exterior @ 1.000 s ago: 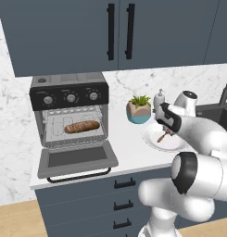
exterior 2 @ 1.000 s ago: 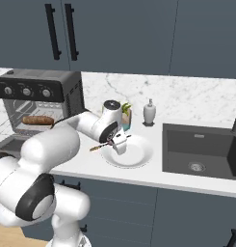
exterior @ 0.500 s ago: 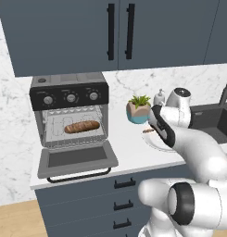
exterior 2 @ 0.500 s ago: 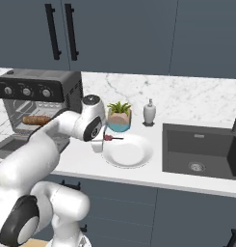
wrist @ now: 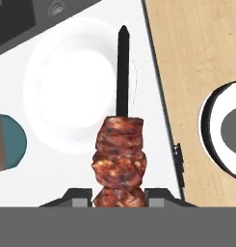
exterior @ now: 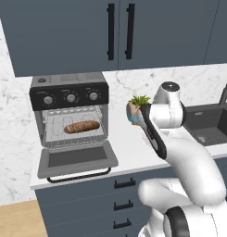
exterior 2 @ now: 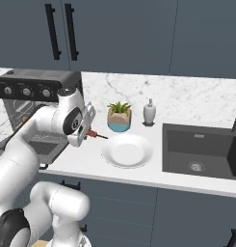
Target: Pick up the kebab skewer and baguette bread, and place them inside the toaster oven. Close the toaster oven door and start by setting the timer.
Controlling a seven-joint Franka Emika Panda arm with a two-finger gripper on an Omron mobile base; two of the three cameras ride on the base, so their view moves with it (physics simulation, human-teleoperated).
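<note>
The gripper (wrist: 119, 195) is closed on the kebab skewer (wrist: 120, 159), whose glistening reddish-brown meat chunks are stacked between the finger tips while its thin dark stick runs toward 12 o'clock in the hand view, over the white plate (wrist: 66, 91) on the counter below. From the right base camera the skewer's dark tip (exterior 2: 96, 135) pokes out toward 3 o'clock from the hand, held in the air above the counter at about 9 o'clock of the plate (exterior 2: 127, 151). The baguette bread (exterior: 81, 126), golden-brown and oblong, lies on the rack inside the toaster oven (exterior: 71, 115), whose door (exterior: 77, 159) hangs open.
</note>
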